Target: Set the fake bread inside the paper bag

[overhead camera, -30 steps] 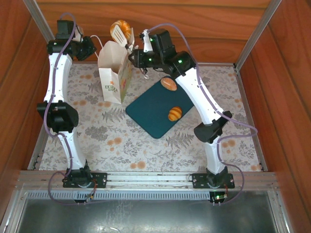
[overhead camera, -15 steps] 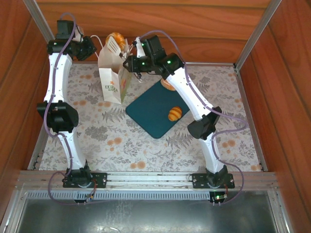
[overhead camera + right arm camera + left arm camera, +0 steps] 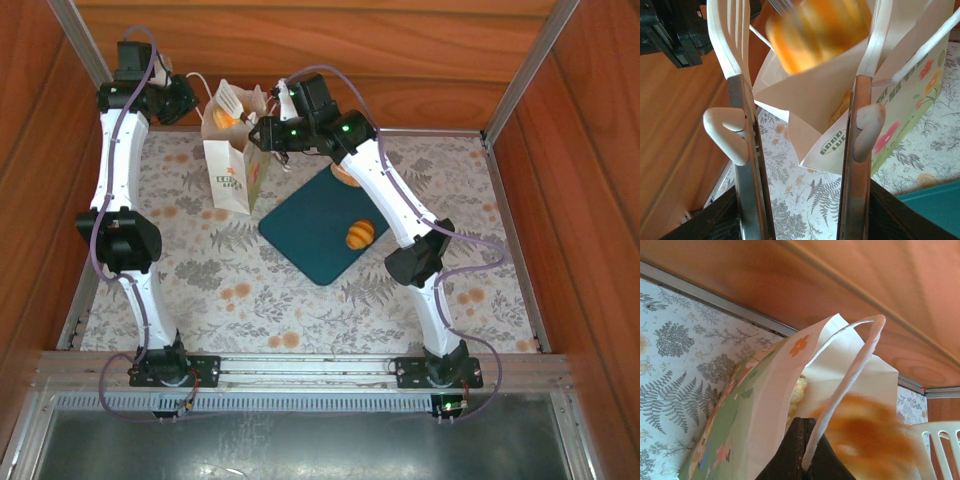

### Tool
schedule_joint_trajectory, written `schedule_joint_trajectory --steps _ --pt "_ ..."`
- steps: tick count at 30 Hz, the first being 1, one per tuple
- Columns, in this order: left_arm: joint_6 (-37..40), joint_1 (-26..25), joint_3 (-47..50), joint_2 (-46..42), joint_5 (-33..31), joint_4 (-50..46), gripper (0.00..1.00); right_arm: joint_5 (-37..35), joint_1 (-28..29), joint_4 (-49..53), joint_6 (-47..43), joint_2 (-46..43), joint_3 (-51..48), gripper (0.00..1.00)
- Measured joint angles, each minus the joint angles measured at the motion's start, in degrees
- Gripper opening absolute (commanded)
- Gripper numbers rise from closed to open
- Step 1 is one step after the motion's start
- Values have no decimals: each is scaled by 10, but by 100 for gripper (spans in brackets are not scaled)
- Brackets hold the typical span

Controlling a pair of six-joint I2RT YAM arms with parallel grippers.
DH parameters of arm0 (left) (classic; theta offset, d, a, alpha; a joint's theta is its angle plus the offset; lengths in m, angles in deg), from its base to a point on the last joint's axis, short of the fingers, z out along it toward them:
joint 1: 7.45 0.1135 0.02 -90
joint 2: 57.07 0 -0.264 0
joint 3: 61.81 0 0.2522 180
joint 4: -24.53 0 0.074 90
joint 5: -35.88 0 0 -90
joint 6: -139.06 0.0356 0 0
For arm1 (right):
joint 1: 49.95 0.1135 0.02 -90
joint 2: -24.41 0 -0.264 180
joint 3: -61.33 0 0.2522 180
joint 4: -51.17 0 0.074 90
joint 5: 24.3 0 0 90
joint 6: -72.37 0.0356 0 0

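bread (image 3: pixel 817 32), blurred, falls from the spread tips of the tongs (image 3: pixel 747 165) into the paper bag (image 3: pixel 900 100) mouth; right gripper (image 3: pixel 796 129) clasps the tongs' arms, let wide to release; left gripper (image 3: pixel 802 442) pinches the bag's cord handle (image 3: pixel 855 370), holding it upright.

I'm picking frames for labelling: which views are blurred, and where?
Right wrist view: the fake bread below the tips of the tongs is motion-smeared; tongs and paper bag are sharp. Left wrist view: the same bread is an orange smear, bag edge crisp. Top external view: sharp throughout, evenly lit.
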Motion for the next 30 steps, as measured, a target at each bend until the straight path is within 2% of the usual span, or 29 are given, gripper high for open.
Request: schedule_joint_trajectory --steps 18,24,30 --pt "0 0 0 0 0 0 0 2 -1 -8 14 -30 0 52" --pt "0 0 0 0 0 0 0 -14 -10 -9 5 -113 -24 51" --pt "0 0 0 0 0 0 0 -50 -28 -14 -9 -240 -140 49"
